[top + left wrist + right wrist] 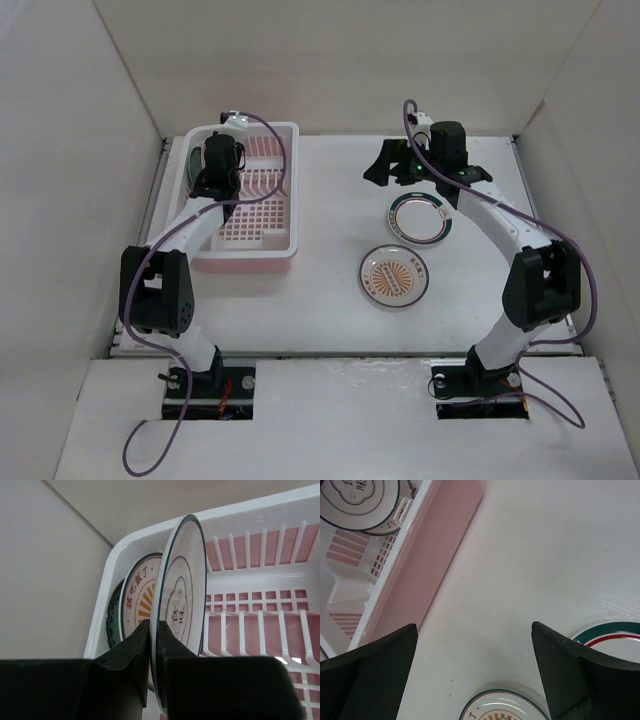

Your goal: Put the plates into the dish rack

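Note:
The pink dish rack (262, 228) with a white rim stands at the back left. My left gripper (153, 625) is shut on the rim of a white plate with a dark centre mark (182, 587), held upright at the rack's left end. Behind it stand an orange sunburst plate (137, 597) and a dark green plate (114, 622). A green-rimmed plate (420, 218) and a second orange sunburst plate (393, 275) lie flat on the table. My right gripper (393, 166) is open and empty, above the table behind these two plates.
White walls enclose the table on the left, back and right. The right part of the rack (260, 630) shows bare slot dividers. In the right wrist view the rack's pink side wall (427, 565) lies to the left of bare table.

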Tool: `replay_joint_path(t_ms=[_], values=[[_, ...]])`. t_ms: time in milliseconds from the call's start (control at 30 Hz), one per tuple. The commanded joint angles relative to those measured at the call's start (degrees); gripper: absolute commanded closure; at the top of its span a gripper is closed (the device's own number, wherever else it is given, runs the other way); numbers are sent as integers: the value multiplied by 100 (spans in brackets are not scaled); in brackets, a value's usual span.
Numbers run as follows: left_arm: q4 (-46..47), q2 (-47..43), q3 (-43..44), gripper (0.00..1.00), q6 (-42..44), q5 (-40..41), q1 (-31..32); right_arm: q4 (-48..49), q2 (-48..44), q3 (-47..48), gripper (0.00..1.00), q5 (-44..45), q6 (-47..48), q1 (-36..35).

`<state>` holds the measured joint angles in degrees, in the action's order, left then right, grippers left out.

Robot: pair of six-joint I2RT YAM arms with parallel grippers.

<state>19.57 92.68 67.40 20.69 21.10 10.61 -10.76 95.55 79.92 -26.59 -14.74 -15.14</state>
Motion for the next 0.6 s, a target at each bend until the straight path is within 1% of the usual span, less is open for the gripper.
replay_joint_path(t_ms=[0, 200, 367, 567], values=[[442, -31, 116, 100, -363, -176, -173, 118, -142, 173, 0, -48, 103, -60], [381, 21, -7, 100, -539, -352, -226, 118, -142, 173, 0, -101, 103, -60], [240, 74, 116, 100, -776, -352, -279, 118, -142, 173, 0, -101, 103, -60], [240, -40, 116, 100, -777, -423, -279, 118, -142, 173, 0, -101, 103, -60]])
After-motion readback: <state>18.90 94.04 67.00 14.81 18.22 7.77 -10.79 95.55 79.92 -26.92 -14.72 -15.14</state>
